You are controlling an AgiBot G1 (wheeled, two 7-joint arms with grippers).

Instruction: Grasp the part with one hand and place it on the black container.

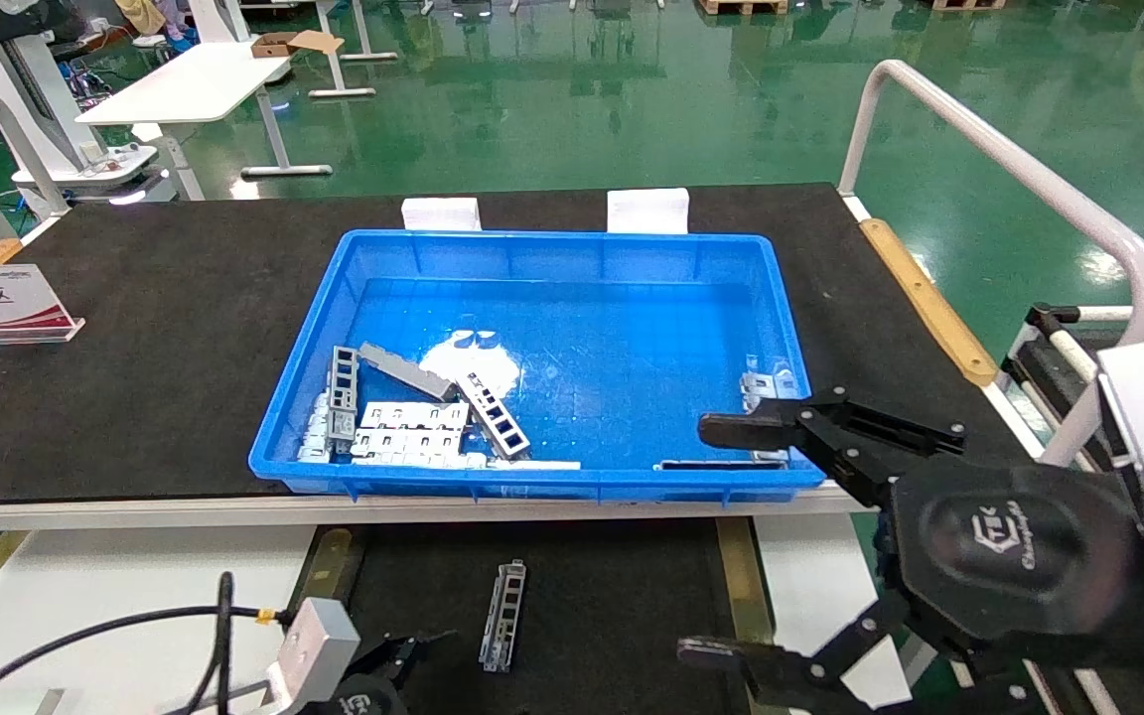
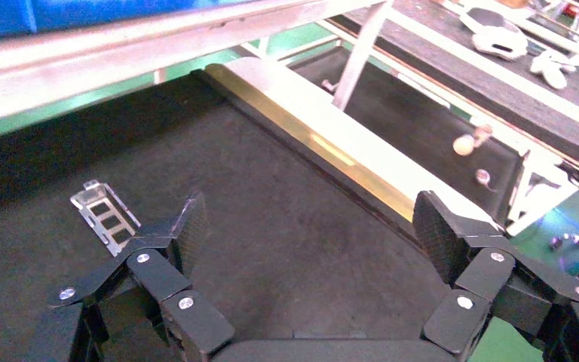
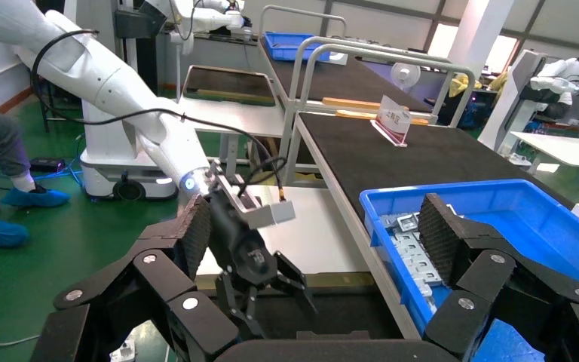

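A narrow silver-grey part (image 1: 502,616) lies flat on the black container (image 1: 622,616), between its brass side strips. My left gripper (image 1: 408,650) is open and empty, low over the container just left of the part. In the left wrist view the part (image 2: 105,219) lies just outside one finger of the open left gripper (image 2: 313,234), above the black container (image 2: 271,181). My right gripper (image 1: 726,541) is open and empty, raised over the blue bin's near right corner. In its wrist view the right gripper (image 3: 317,241) frames the left gripper (image 3: 260,279).
The blue bin (image 1: 552,246) sits on the big black table mat (image 1: 155,328). It holds several more narrow brackets (image 1: 493,415) and whitish plates (image 1: 408,432) at its near left, and a few pieces at its right (image 1: 766,387). A white rail (image 1: 1009,159) stands at the right.
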